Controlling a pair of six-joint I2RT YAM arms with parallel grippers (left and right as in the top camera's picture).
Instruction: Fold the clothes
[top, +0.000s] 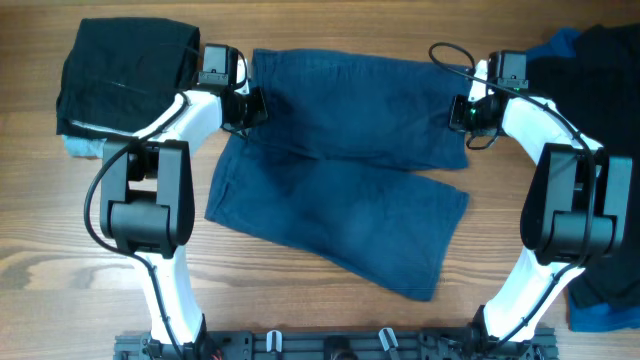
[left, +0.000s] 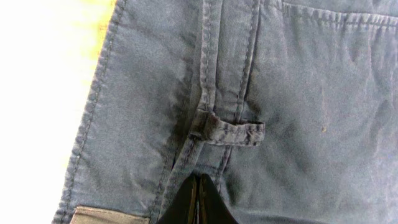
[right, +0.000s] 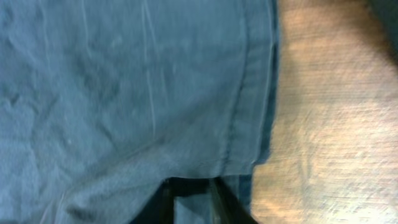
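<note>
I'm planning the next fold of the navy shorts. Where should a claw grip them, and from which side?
On the shorts, grip the stitched band beside the belt loop, coming in from the left edge. That band lies flat at the cloth's outer edge and looks stiffer than the legs; the left claw is shut above the cloth, holding nothing.

Two white-and-black arms reach fwd from the near edge, elbows up. L arm (top: 150, 190) folds at a bulky black joint, its white forearm angling up and inward toward centre. R arm (top: 570, 200) mirrors it from the opp. side, forearm slanting inward. L hand (top: 248, 106) sits low, pointing at centre; its wrist cam shows the black fingers (left: 188, 205) pressed together w/ only a hairline seam btwn them. R hand (top: 468, 112) faces it across the gap, its dark fingers (right: 163, 202) standing slightly parted.
</note>
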